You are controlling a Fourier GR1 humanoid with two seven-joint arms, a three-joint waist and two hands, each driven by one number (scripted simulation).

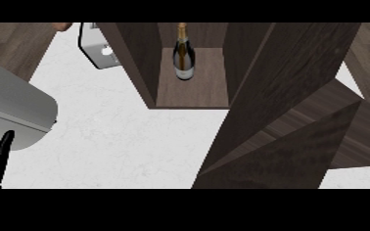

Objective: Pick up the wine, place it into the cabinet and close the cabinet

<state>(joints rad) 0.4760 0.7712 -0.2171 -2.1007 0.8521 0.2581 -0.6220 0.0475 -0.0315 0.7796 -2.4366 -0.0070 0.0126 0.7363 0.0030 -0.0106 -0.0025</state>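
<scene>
We see wine [183, 54] upright inside open cabinet [145, 63] | door [289, 122] swung wide over white table [123, 132] | left robot hand [6, 149] at left edge, grip unclear.

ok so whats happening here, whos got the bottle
Nobody is holding it. The wine bottle stands upright on the floor of the cabinet, toward the back. The cabinet door is open, swung out toward the lower right. The left forearm comes in at the left edge, with only a sliver of the black left hand showing. The right hand is out of sight. Closing the door is not yet done.
</scene>
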